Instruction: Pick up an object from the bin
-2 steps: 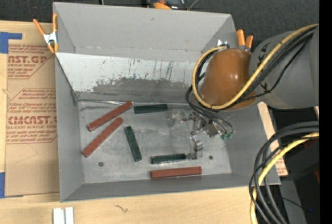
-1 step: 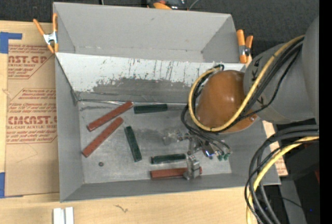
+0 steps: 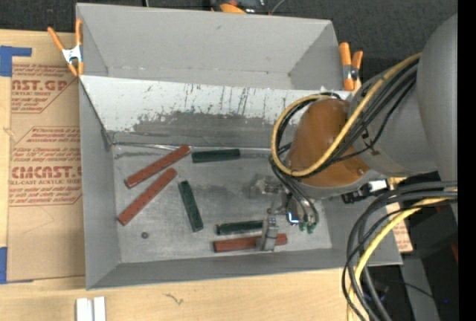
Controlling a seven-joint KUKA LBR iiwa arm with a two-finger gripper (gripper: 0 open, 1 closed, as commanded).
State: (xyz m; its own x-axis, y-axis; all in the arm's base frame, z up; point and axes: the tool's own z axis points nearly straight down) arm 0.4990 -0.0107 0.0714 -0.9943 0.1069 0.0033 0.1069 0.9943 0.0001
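Camera view, looking down: the robot's hand (image 3: 270, 232) is low inside a grey metal bin (image 3: 97, 186), near the bin's lower right corner. It sits at the right ends of a short reddish-brown stick (image 3: 236, 244) lying along the lower edge and a short dark green stick (image 3: 238, 226) just beside it; whether the hand is clenched or released cannot be told. Toward the left edge, two long reddish-brown sticks (image 3: 156, 166) lie slanted side by side, a slanted dark green stick (image 3: 189, 205) lies mid-floor, and another green stick (image 3: 216, 156) lies by the back wall.
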